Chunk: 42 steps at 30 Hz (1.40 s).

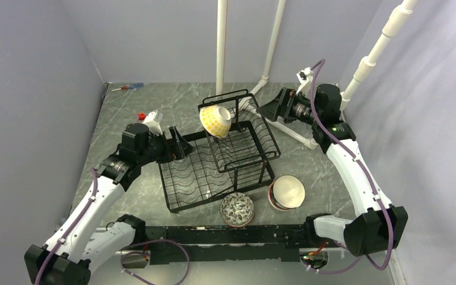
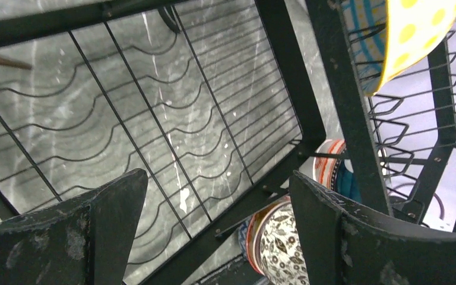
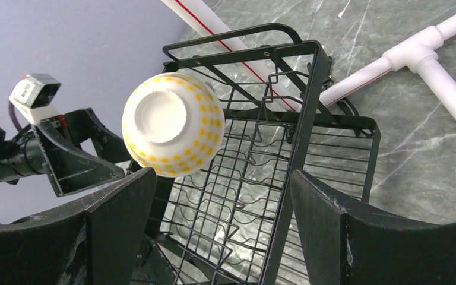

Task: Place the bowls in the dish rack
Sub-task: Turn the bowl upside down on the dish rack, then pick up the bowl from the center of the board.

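Observation:
The black wire dish rack stands mid-table, its smaller slanted basket on the right half. A yellow dotted bowl leans tilted on that basket's far left corner, its white foot turned toward the right wrist camera. In front of the rack stand a leaf-patterned bowl stack and a red-striped bowl with a white inside. My left gripper hangs open and empty over the rack's left edge. Just right of the basket, my right gripper is open and empty.
White pipes rise behind the rack, and one pipe lies on the table under the right arm. A screwdriver lies at the far left corner. Grey walls close in left, right and behind.

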Each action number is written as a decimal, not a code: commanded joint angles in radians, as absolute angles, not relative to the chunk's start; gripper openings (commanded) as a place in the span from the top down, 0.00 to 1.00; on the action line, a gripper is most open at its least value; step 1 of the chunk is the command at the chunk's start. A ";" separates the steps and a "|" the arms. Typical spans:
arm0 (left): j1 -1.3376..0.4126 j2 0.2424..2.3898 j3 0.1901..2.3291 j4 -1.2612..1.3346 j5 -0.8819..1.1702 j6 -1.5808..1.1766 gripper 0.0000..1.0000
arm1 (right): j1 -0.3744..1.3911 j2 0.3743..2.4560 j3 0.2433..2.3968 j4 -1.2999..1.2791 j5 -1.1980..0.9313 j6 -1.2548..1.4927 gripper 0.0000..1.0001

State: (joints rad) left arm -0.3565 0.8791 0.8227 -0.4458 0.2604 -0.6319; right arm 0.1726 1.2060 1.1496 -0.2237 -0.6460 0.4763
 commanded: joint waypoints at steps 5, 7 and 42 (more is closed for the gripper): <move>-0.361 0.840 0.648 -0.383 0.445 -0.776 0.05 | 0.163 1.175 1.120 -0.155 -0.692 0.498 0.13; -0.372 0.810 0.603 -0.353 0.460 -0.809 0.05 | 0.163 1.175 1.118 -0.156 -0.692 0.499 0.13; -1.203 0.955 0.556 -0.295 -0.100 -1.258 0.27 | 0.161 1.178 1.082 -0.182 -0.679 0.484 0.12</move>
State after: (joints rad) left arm -1.1801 0.8982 0.4931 -0.2546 -0.0193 -1.1019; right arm 0.1650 1.2041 1.0847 -0.2089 -0.6804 0.4908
